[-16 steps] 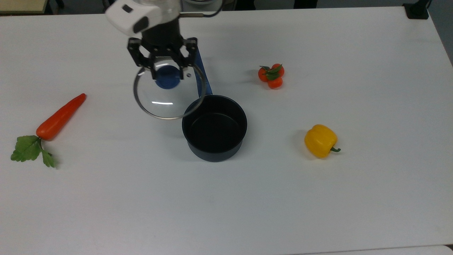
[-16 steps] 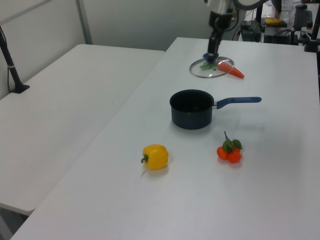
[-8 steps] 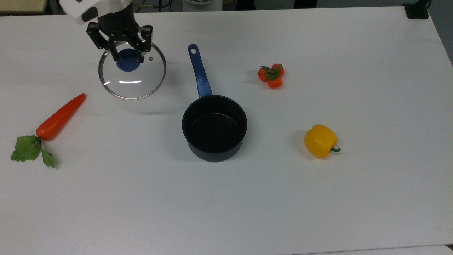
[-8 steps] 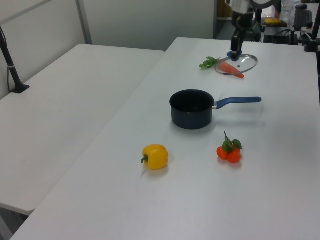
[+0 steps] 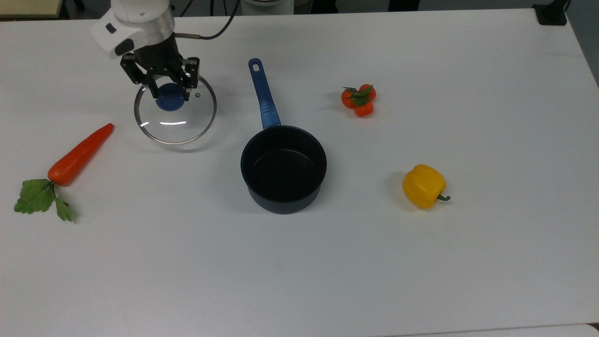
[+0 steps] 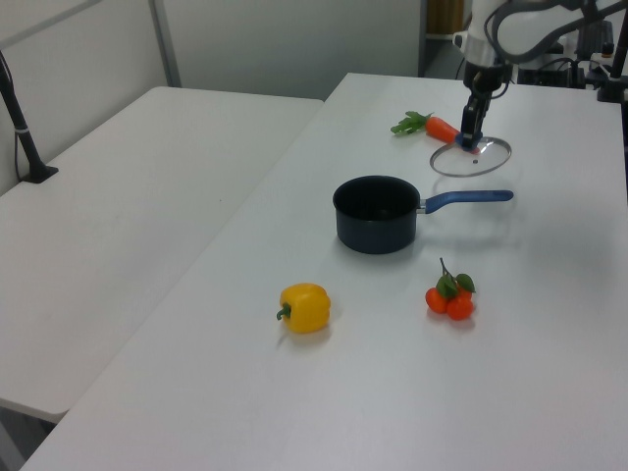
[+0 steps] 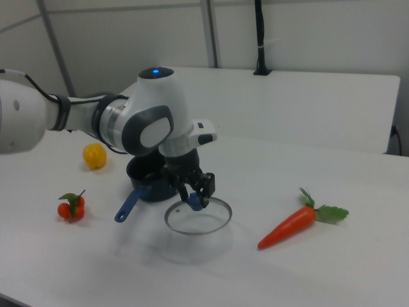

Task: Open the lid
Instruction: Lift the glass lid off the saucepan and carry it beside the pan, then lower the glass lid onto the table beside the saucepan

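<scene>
The round glass lid (image 5: 177, 125) with its metal rim hangs low over the white table (image 5: 421, 262), to the top view's left of the saucepan (image 5: 283, 169). My gripper (image 5: 170, 93) comes down from above and is shut on the lid's blue knob (image 5: 169, 102). In the left view the lid (image 6: 483, 160) sits beyond the pan's blue handle (image 6: 469, 197). In the right view the lid (image 7: 206, 220) casts a shadow just beneath it; it does not touch the table. The dark saucepan stands uncovered with nothing inside.
A carrot (image 5: 78, 155) lies at the top view's left, close to the lid. A cluster of small tomatoes (image 5: 359, 100) and a yellow pepper (image 5: 423, 186) lie on the top view's right of the pan. The pan's handle (image 5: 263, 93) points toward the table's far edge.
The gripper carried the lid from over the pan's rim toward the top view's left, then brought it lower and closer to the table. The pan did not move.
</scene>
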`<action>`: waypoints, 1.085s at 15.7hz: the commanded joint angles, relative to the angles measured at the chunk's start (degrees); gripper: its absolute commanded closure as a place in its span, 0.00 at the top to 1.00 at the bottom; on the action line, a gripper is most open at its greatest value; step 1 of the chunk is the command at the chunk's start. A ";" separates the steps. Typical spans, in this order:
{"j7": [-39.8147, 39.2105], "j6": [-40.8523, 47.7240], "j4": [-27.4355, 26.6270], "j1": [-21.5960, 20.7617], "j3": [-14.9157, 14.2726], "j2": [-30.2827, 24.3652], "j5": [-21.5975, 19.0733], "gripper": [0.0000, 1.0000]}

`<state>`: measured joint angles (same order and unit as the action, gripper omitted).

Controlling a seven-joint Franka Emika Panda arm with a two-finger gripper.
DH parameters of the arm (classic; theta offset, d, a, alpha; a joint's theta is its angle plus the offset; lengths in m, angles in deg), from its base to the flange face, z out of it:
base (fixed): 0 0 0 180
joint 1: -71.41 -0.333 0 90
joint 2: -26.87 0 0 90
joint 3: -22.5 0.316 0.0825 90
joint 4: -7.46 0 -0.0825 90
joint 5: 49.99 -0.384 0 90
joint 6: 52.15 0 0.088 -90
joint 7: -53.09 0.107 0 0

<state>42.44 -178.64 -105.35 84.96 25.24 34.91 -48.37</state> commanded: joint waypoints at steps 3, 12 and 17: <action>-0.94 -3.50 -1.18 -0.02 0.07 2.07 -0.22 0.41; -0.86 -4.64 -2.50 -0.72 0.07 4.35 -0.05 0.42; -0.59 -1.92 -1.98 -0.81 0.07 3.92 0.04 0.83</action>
<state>42.41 -181.84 -106.83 84.61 25.47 40.14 -48.37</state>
